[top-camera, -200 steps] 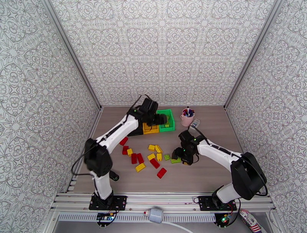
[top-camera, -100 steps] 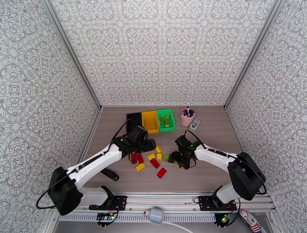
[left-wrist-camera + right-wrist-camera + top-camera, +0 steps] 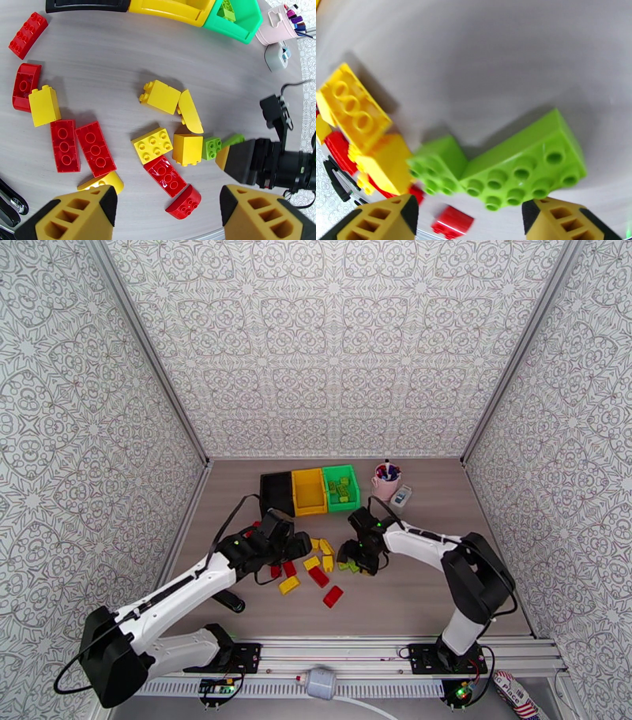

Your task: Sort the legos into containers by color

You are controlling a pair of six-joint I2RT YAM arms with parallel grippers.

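1. Three bins sit side by side, touching, in a row at the back middle of the desk (image 3: 442, 587): left bin (image 3: 274, 478), middle bin (image 3: 308, 493), right bin (image 3: 355, 486).
2. Several bricks (image 3: 341, 491) lie in the right bin.
3. Pen cup (image 3: 385, 481) stands just right of the right bin. A small box (image 3: 402, 495) lies just beside it, to its right and nearer.
4. Loose bricks (image 3: 320, 575) lie scattered on the desk in front of the bins, between the two arms.
5. Left end effector (image 3: 299, 545) is over the scatter's left side, right end effector (image 3: 353, 560) at its right edge.
6. Right wrist view: long brick (image 3: 525, 165) lies right of short brick (image 3: 436, 167), touching it, both ahead of the finger gap.
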